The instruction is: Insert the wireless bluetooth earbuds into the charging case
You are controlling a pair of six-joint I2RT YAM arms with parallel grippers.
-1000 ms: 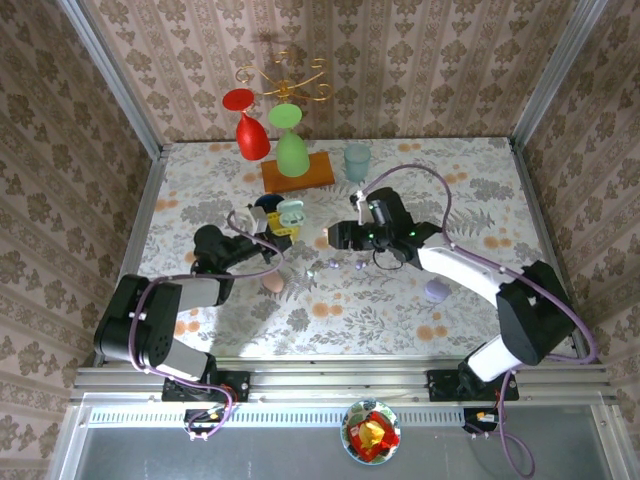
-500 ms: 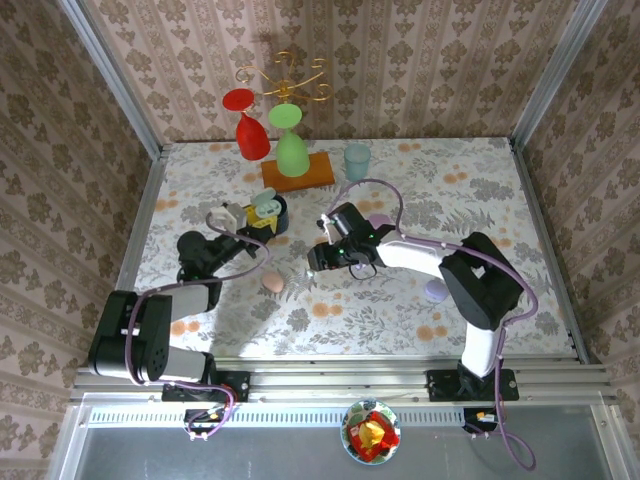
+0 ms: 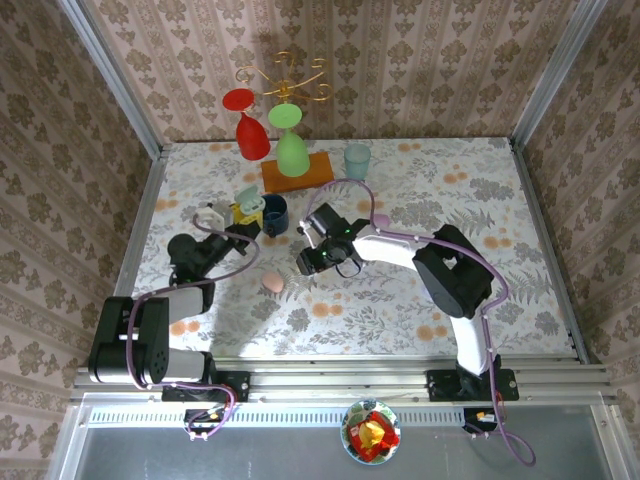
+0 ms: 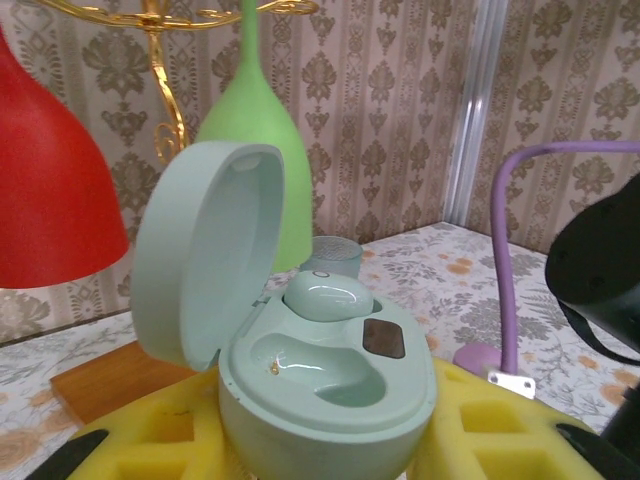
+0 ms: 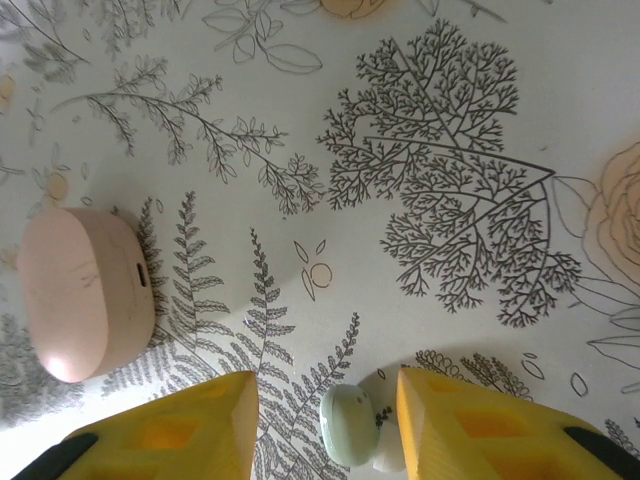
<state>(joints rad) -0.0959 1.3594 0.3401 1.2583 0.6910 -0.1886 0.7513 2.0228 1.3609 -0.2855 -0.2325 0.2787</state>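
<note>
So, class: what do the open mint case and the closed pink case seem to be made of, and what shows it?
The mint case looks like moulded plastic, satin: seamless curves, soft highlights. The pink case is likely plastic too, smooth, with a bright sheen at one end.

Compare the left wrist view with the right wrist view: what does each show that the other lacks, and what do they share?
Left wrist: an open mint charging case clamped in the left claw, with a seated earbud in its far socket and the near socket empty. Behind it are a red glass, a green glass and a gold rack.
Right wrist: a closed pink case lying on the table, and a loose earbud between the open pads of the right claw.
Shared: yellow foam pads and the floral table.
</note>
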